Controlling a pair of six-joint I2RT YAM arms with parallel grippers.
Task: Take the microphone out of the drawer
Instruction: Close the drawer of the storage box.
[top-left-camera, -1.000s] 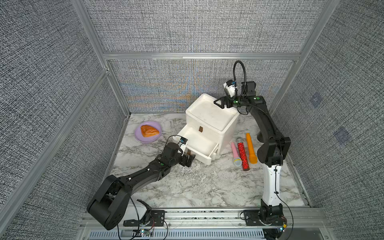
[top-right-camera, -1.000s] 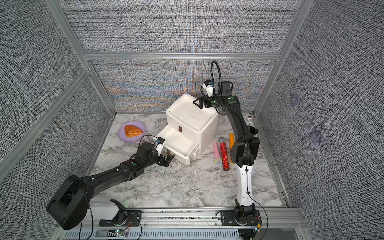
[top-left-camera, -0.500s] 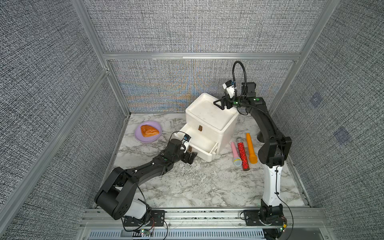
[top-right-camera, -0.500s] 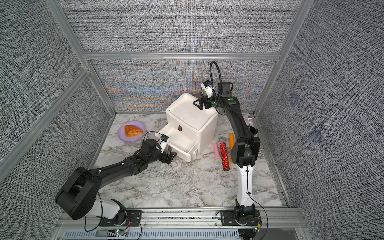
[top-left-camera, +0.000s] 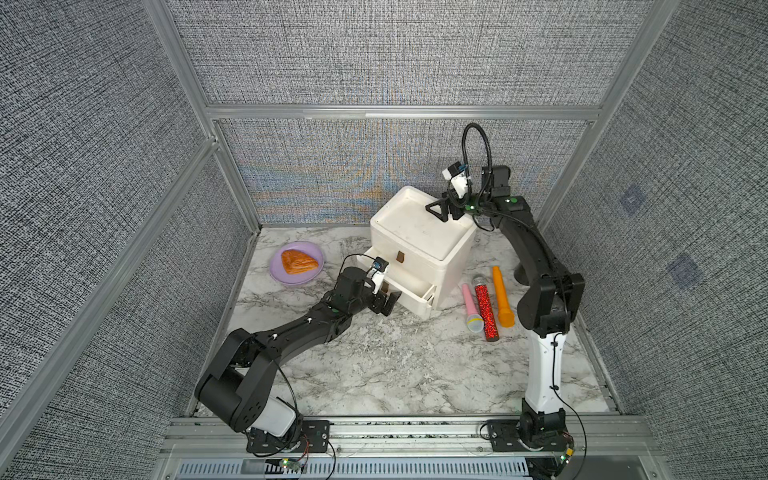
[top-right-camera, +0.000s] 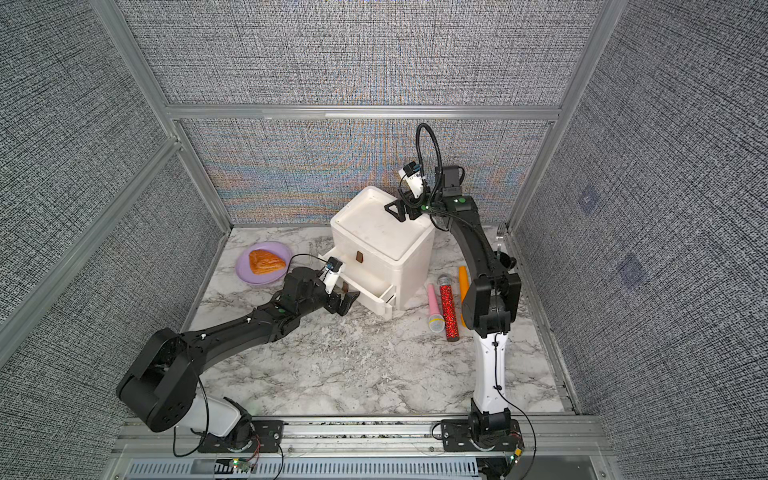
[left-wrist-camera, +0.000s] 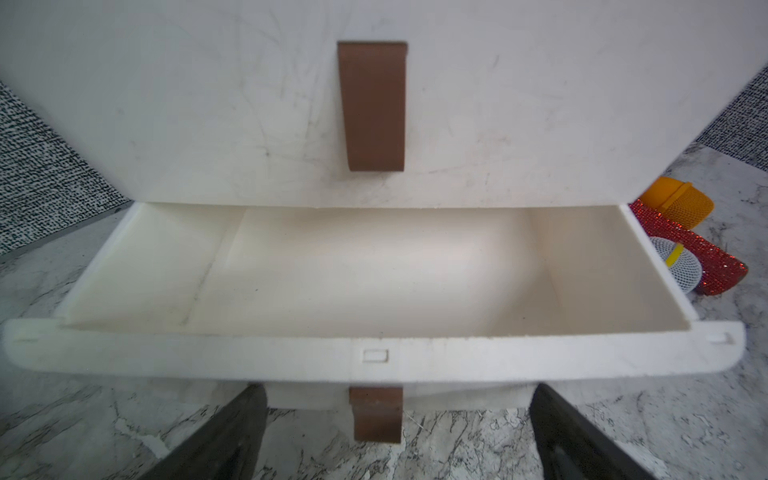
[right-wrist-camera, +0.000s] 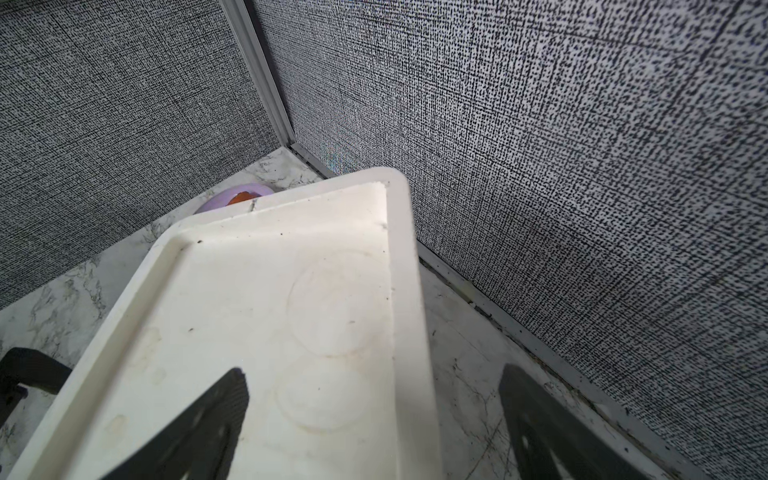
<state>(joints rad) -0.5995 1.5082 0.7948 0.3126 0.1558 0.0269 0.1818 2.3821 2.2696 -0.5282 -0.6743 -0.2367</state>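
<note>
The white cabinet (top-left-camera: 419, 237) (top-right-camera: 374, 232) has its lower drawer (top-left-camera: 409, 286) (left-wrist-camera: 374, 270) pulled out. In the left wrist view nothing lies inside it. Three microphones rest on the table right of the cabinet: pink (top-left-camera: 471, 305), red glitter (top-left-camera: 485, 305) and orange (top-left-camera: 501, 301). My left gripper (top-left-camera: 388, 302) (left-wrist-camera: 397, 388) is open just in front of the drawer's brown handle (left-wrist-camera: 376, 415), one finger on either side of it. My right gripper (top-left-camera: 442, 212) (right-wrist-camera: 372, 370) hangs open over the back right edge of the cabinet top, holding nothing.
A purple plate (top-left-camera: 278, 270) with a pastry (top-left-camera: 297, 262) sits at the back left near the wall. The upper drawer is shut, its brown handle (left-wrist-camera: 372, 106) hanging down. Cage walls stand close behind and beside the cabinet.
My left gripper has moved in toward the cabinet, and the lower drawer now sticks out less far. The right arm has hardly moved.
</note>
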